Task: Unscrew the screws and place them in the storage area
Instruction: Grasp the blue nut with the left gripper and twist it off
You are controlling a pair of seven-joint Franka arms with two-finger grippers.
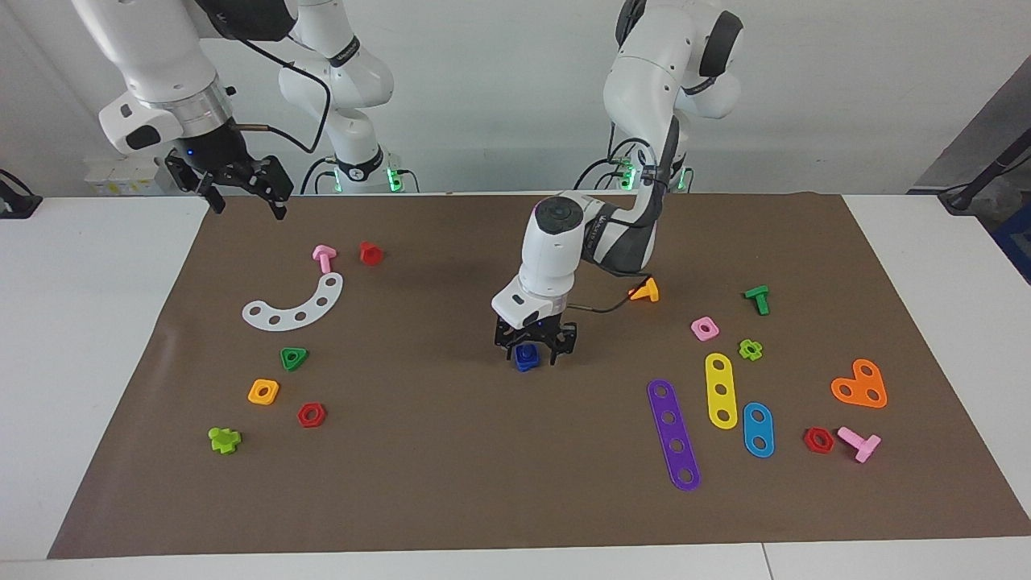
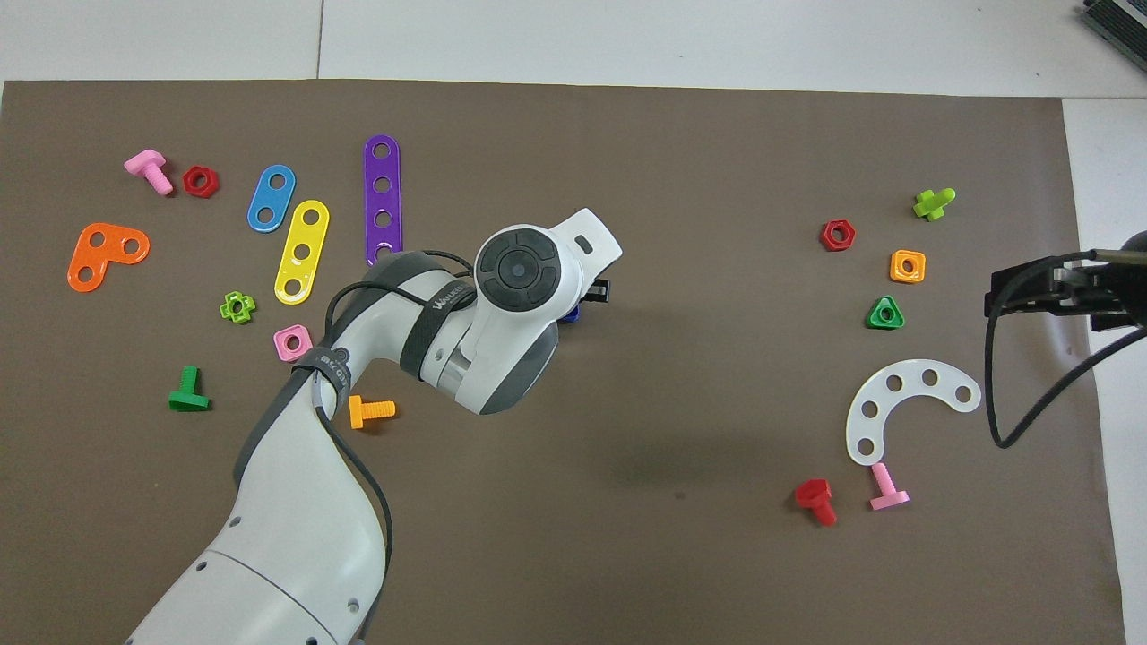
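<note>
Left gripper (image 1: 535, 352) fingers apart astride blue screw (image 1: 527, 357); light, rigid plastic, grip its head; right gripper (image 1: 239, 187) open, waiting

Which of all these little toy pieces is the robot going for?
Find the brown mat, then the left gripper lowered at its middle. Between its fingers sits a small blue screw, alone there, the only dark blue piece, away from both clusters of parts.

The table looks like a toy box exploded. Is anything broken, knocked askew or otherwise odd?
Nothing looks broken or spilled. The coloured pieces lie loose but flat on the brown mat. The left gripper is down around the blue screw at mid-table. The right gripper waits open above the mat's edge, near the white curved strip.
</note>
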